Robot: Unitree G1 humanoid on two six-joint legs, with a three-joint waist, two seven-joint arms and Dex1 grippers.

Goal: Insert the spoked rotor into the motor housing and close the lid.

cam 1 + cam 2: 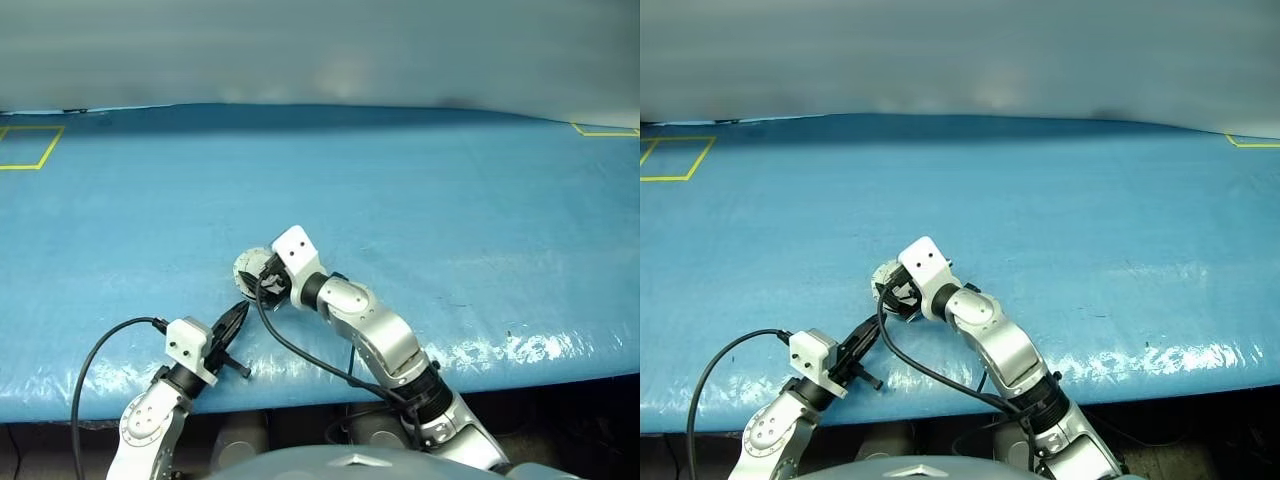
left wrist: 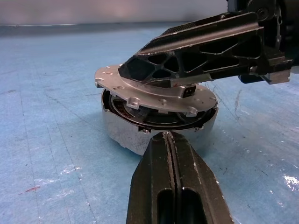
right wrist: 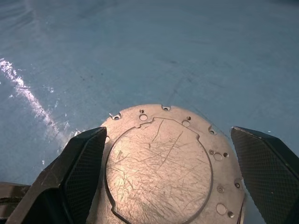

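1. The motor housing (image 2: 140, 133) sat on the blue table (image 1: 450, 200), near the front edge and a little left of its middle.
2. The lid (image 2: 154, 88) lay on top of the housing but tilted: one side was raised, with a gap that showed the dark inside. Its plain scratched outer face pointed up (image 3: 163, 163).
3. The right gripper (image 3: 170, 177) was released, its fingers (image 3: 79, 172) spread wide to either side of the lid. From the left wrist camera, one of its fingers lay on the lid's top face.
4. The left gripper (image 2: 172, 140) was clenched with nothing in it, fingers pressed together. Its tips were just beside the housing's near wall, at rim level; I couldn't tell whether they touched it.
5. The rotor wasn't discernible under the lid.
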